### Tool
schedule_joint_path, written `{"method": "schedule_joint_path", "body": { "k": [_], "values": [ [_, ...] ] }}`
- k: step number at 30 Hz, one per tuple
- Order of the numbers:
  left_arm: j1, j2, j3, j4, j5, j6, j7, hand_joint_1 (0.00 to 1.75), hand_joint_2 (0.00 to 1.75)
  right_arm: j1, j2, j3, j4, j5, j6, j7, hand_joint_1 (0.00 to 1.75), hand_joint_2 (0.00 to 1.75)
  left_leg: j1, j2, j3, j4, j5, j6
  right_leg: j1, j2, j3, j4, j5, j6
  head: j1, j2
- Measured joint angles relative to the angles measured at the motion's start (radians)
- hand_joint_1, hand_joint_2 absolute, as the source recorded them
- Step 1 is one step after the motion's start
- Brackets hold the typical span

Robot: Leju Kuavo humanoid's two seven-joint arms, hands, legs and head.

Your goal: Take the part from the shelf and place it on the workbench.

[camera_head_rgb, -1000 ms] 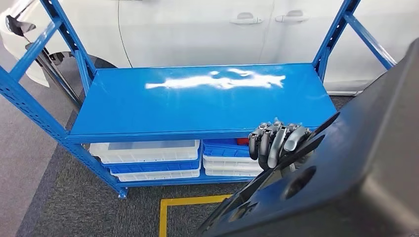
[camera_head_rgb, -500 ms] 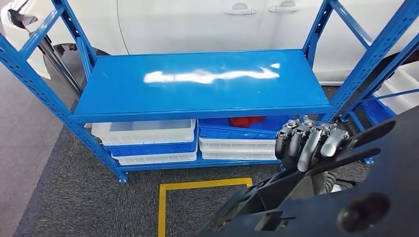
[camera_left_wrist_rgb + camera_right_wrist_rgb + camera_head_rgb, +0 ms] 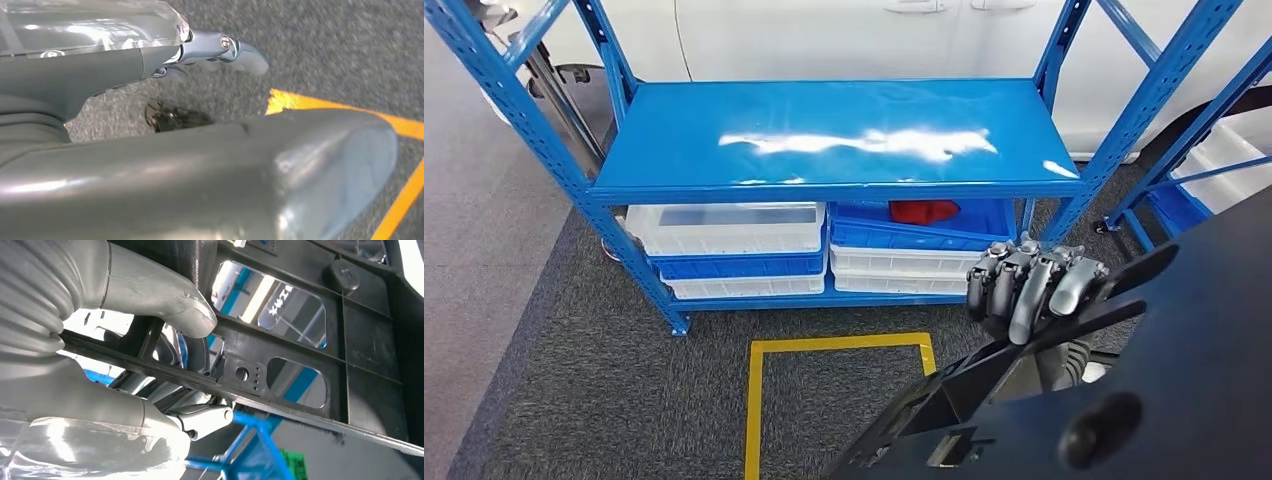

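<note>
Fingers (image 3: 1024, 290) of your right hand (image 3: 1036, 300) curl over the edge of a large black plastic part (image 3: 1144, 400), gripping it in front of the blue shelf (image 3: 824, 135). Your left hand (image 3: 215, 47) hangs above grey carpet (image 3: 325, 45) with yellow tape (image 3: 400, 200), fingers apart, holding nothing. White bins (image 3: 724, 230) sit on the lower shelf.

Bright, even overhead lighting; white glare streaks across the blue shelf (image 3: 834, 135) top; both wrist views blurred close up.
</note>
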Motion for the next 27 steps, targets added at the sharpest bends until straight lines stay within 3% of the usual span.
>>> {"method": "schedule_joint_path", "body": {
  "k": [1,2,4,5,6,7,8,9,11,13,15,16,19,20,21,22,23,25,27],
  "values": [
    [0.0,-0.001,0.002,0.0,0.001,0.002,0.001,0.0,0.0,-0.002,0.001,0.0,0.004,0.0,0.003,0.0,1.75,1.75,0.002,0.002,-0.011,-0.001,0.013,0.008,-0.001,0.002,-0.01,0.021,-0.029,0.005,0.0,0.0],
    [-0.001,-0.003,0.005,0.0,0.002,0.004,0.001,0.0,0.0,-0.004,0.002,0.001,0.009,0.0,0.005,0.0,1.75,1.75,0.003,0.005,-0.025,-0.002,0.027,0.014,-0.003,0.004,-0.024,0.061,-0.077,0.009,0.0,0.0],
    [-0.001,-0.003,0.01,0.0,0.005,0.007,0.001,0.0,0.0,-0.008,0.004,0.002,0.016,-0.001,0.006,0.0,1.75,1.75,0.001,0.006,-0.055,0.0,0.052,0.019,-0.005,0.005,-0.052,0.19,-0.181,0.015,0.0,0.0],
    [-0.001,-0.003,0.011,0.0,0.006,0.008,0.0,0.0,0.0,-0.008,0.004,0.003,0.019,0.0,0.006,0.0,1.75,1.75,0.0,0.006,-0.072,0.002,0.064,0.019,-0.006,0.005,-0.059,0.251,-0.205,0.017,0.0,0.0],
    [0.0,-0.003,0.012,0.0,0.007,0.008,0.0,0.0,0.0,-0.007,0.005,0.004,0.022,0.0,0.003,0.0,1.75,1.75,0.0,0.006,-0.089,0.005,0.075,0.018,-0.006,0.005,-0.055,0.29,-0.204,0.017,0.0,0.0],
    [0.0,-0.003,0.013,0.0,0.007,0.008,0.001,0.0,0.0,-0.005,0.006,0.005,0.024,0.002,0.0,0.0,1.75,1.75,0.0,0.006,-0.105,0.009,0.085,0.016,-0.005,0.005,-0.036,0.293,-0.183,0.016,0.0,0.0],
    [0.001,-0.003,0.013,0.0,0.006,0.008,0.001,0.0,0.0,-0.004,0.008,0.006,0.026,0.003,-0.003,0.0,1.75,1.75,0.0,0.006,-0.12,0.012,0.094,0.014,-0.005,0.005,0.001,0.26,-0.156,0.014,0.0,0.0],
    [0.001,-0.004,0.013,0.0,0.005,0.008,0.001,0.0,0.0,-0.004,0.009,0.007,0.026,0.004,-0.004,0.0,1.75,1.75,0.0,0.006,-0.133,0.015,0.103,0.011,-0.005,0.006,0.054,0.197,-0.139,0.009,0.0,0.0],
    [0.002,-0.008,0.013,0.0,0.003,0.011,0.001,0.0,0.0,-0.004,0.012,0.009,0.026,0.004,-0.005,0.0,1.75,1.75,-0.002,0.005,-0.15,0.018,0.117,0.002,0.001,0.006,0.158,0.048,-0.152,-0.003,0.0,0.0],
    [0.002,-0.01,0.014,0.0,0.007,0.015,0.002,0.0,0.0,-0.005,0.015,0.013,0.026,0.004,-0.005,0.0,1.75,1.75,-0.002,0.005,-0.157,0.016,0.13,-0.01,0.009,0.006,0.195,-0.022,-0.173,-0.016,0.0,0.0],
    [0.003,-0.011,0.017,0.0,0.013,0.02,0.003,0.0,0.0,-0.008,0.017,0.02,0.028,0.003,-0.004,0.0,1.75,1.75,-0.001,0.005,-0.162,0.016,0.134,-0.022,0.006,0.004,0.189,-0.032,-0.16,-0.031,0.0,0.0],
    [0.005,-0.011,0.019,0.0,0.015,0.022,0.004,0.0,0.0,-0.01,0.019,0.023,0.029,0.002,-0.004,0.0,1.75,1.75,-0.001,0.004,-0.169,0.033,0.118,-0.026,0.004,0.003,0.185,-0.035,-0.152,-0.039,0.0,0.0],
    [0.007,-0.012,0.02,0.0,0.016,0.024,0.004,0.0,0.0,-0.016,0.023,0.029,0.034,-0.002,-0.006,0.0,1.75,1.75,0.004,0.002,-0.223,0.189,0.006,-0.037,0.004,-0.002,0.17,-0.038,-0.134,-0.054,0.0,0.0],
    [0.008,-0.012,0.02,0.0,0.016,0.024,0.004,0.0,0.0,-0.016,0.023,0.029,0.035,-0.003,-0.006,0.0,1.75,1.75,0.005,0.003,-0.238,0.245,-0.019,-0.04,0.005,-0.002,0.163,-0.036,-0.13,-0.055,0.0,0.0],
    [0.009,-0.012,0.021,0.0,0.016,0.024,0.004,0.0,0.0,-0.016,0.023,0.03,0.037,-0.002,-0.007,0.0,1.75,1.75,0.006,0.003,-0.241,0.276,-0.025,-0.042,0.006,-0.002,0.156,-0.032,-0.127,-0.054,0.0,0.0],
    [0.01,-0.012,0.021,0.0,0.016,0.024,0.006,0.0,0.0,-0.016,0.023,0.03,0.037,-0.002,-0.008,0.0,1.75,1.75,0.005,0.003,-0.227,0.273,-0.013,-0.043,0.006,-0.002,0.149,-0.028,-0.126,-0.054,0.0,0.0],
    [0.01,-0.012,0.022,0.0,0.016,0.024,0.008,0.0,0.0,-0.015,0.023,0.03,0.037,0.0,-0.009,0.0,1.75,1.75,0.005,0.003,-0.196,0.234,0.012,-0.042,0.007,-0.001,0.144,-0.023,-0.125,-0.053,0.0,0.0],
    [0.01,-0.012,0.024,0.0,0.016,0.025,0.014,0.0,0.0,-0.014,0.023,0.025,0.035,0.003,-0.004,0.0,1.75,1.75,0.003,0.002,-0.115,0.108,0.05,-0.032,0.008,-0.001,0.135,-0.013,-0.126,-0.049,0.0,0.0],
    [0.01,-0.013,0.027,0.0,0.016,0.025,0.017,0.0,0.0,-0.012,0.024,0.016,0.033,0.004,0.005,0.0,1.75,1.75,-0.003,0.001,-0.069,0.029,0.054,-0.022,0.009,-0.001,0.129,-0.009,-0.123,-0.041,0.0,0.0]
  ]
}}
